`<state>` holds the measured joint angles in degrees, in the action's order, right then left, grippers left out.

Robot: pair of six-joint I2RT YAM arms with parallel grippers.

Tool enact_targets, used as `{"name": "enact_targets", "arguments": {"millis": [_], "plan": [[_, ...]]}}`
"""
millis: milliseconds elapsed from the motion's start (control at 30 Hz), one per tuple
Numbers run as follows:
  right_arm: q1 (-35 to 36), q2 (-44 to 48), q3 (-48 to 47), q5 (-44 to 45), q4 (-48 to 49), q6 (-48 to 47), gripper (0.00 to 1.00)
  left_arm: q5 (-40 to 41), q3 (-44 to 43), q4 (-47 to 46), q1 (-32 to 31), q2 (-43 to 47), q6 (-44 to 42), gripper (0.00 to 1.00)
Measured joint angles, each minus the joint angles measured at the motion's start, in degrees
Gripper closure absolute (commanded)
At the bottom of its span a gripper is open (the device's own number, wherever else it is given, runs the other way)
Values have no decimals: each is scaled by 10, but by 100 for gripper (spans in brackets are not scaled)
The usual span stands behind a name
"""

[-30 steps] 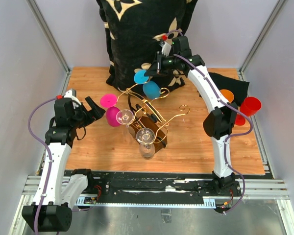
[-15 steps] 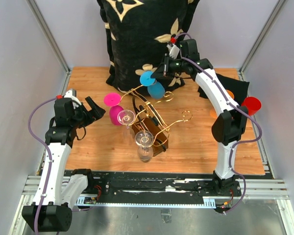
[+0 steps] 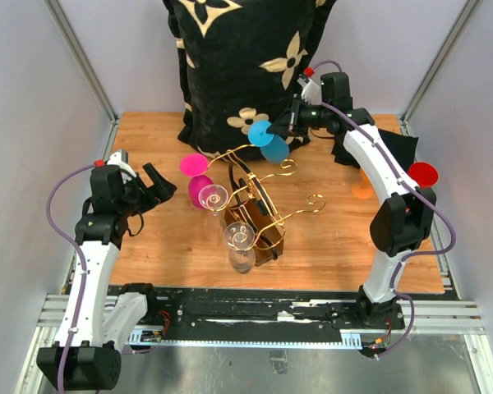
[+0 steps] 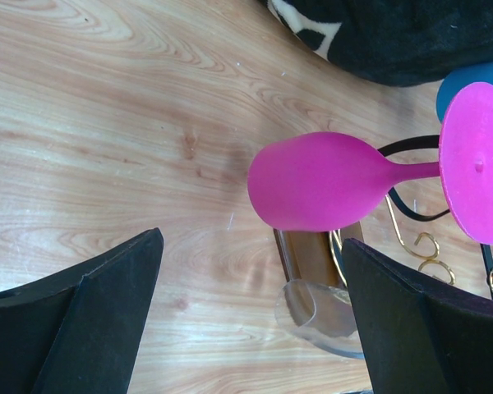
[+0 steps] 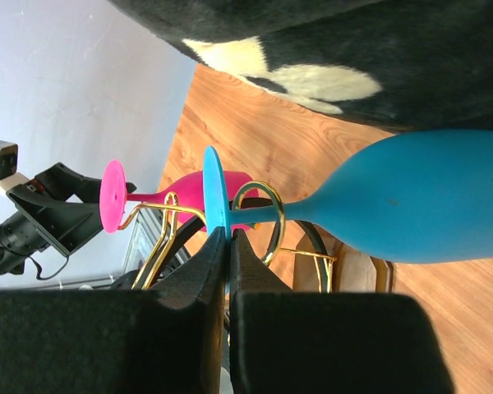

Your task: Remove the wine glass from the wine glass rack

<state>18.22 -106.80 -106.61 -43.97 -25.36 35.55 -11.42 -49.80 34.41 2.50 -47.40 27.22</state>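
The wine glass rack (image 3: 259,215), gold wire on a dark brown base, stands mid-table. My right gripper (image 3: 290,125) is shut on the foot disc (image 5: 214,193) of a blue wine glass (image 3: 269,143), held sideways by the rack's far arm. In the right wrist view the blue stem crosses a gold scroll loop (image 5: 260,210). A pink glass (image 3: 197,185) and two clear glasses (image 3: 212,198) (image 3: 240,243) hang on the rack. My left gripper (image 3: 154,187) is open and empty, left of the pink glass (image 4: 320,182), not touching it.
A black cushion with cream flowers (image 3: 238,57) stands at the back, close behind the blue glass. A black cloth (image 3: 394,141), a red cup (image 3: 422,174) and an orange cup (image 3: 362,190) sit at the right. Grey walls enclose the table.
My right gripper has carried the blue glass to the right, out along the rack's arm. The rack has swung a little. The left arm has not moved.
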Motion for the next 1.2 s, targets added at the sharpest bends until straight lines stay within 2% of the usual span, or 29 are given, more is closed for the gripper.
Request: {"name": "enact_targets", "arguments": {"millis": [200,567,933,1200], "plan": [[-29,26,51,-19,33,21,99,0,0,0,0,0,0,4],[-40,49,114,-70,85,50,99,-1,0,0,0,1,0,4],[3,10,69,-77,97,59,99,-2,0,0,0,3,2,4],[0,-43,37,-87,158,120,99,-2,0,1,0,5,1,4]]}}
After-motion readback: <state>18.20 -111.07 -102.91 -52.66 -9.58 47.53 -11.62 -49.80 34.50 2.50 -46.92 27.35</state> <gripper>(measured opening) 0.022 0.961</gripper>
